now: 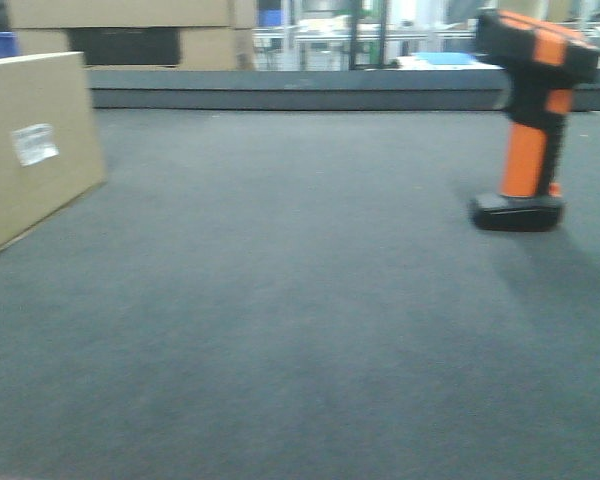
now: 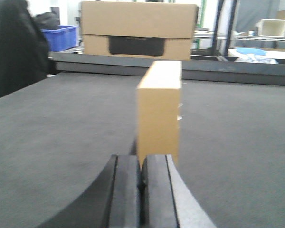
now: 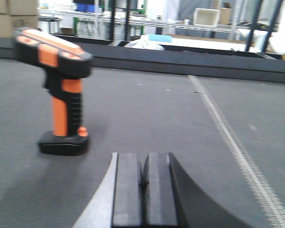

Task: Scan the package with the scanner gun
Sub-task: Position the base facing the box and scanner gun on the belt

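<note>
Left gripper (image 2: 142, 187) and right gripper (image 3: 143, 185) sit clenched, empty. The scanner (image 1: 533, 120) stands by the table's (image 1: 300, 330) right edge, the box (image 1: 30, 150) at its left. The scanner is likely light and rigid; grip its handle (image 1: 527, 160).

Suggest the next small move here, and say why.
Probably open the right gripper and ease it forward and left toward the scanner. Its jaws are shut on nothing, while the scanner stands upright on its base, unheld, ahead and left of the gripper. The package stands unheld too, so scanning cannot start until the scanner is grasped.
</note>
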Robot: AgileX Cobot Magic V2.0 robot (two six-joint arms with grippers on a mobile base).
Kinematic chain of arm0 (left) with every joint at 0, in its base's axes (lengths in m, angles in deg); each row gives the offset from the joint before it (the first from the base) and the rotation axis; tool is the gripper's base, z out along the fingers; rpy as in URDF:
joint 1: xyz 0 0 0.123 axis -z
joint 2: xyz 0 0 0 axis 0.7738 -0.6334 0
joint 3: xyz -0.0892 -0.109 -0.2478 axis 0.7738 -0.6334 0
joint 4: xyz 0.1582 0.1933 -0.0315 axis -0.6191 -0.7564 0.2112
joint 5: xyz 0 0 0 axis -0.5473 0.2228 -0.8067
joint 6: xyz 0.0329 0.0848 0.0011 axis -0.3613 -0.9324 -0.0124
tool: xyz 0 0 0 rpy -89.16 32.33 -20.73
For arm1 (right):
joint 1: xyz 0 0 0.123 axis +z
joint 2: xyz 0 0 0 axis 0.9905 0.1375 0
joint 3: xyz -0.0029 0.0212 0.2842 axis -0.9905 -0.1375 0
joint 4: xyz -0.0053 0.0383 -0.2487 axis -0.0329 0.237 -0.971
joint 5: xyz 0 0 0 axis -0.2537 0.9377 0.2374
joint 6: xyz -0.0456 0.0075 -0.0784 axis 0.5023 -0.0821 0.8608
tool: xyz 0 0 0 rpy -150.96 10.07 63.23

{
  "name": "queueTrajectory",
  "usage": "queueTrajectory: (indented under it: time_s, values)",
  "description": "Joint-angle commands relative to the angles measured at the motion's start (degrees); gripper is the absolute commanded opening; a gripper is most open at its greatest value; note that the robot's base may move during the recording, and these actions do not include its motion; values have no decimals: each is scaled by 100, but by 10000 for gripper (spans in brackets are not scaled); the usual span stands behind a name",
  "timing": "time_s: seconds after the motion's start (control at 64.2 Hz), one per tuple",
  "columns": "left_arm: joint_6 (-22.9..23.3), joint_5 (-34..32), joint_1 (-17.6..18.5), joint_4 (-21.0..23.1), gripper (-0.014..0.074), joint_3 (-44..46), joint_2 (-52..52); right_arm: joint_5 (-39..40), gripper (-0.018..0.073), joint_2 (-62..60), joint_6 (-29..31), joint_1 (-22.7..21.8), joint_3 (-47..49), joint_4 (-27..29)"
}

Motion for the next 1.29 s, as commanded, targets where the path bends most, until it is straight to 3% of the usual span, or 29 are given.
queueTrajectory:
  time_s: [0.0,1.278]
  values:
    - [29,-74,2,31,-111,17,15,126,-162,-10,10,-29,1,-25]
    - [29,-74,2,31,-111,17,15,126,-162,-10,10,43,1,-25]
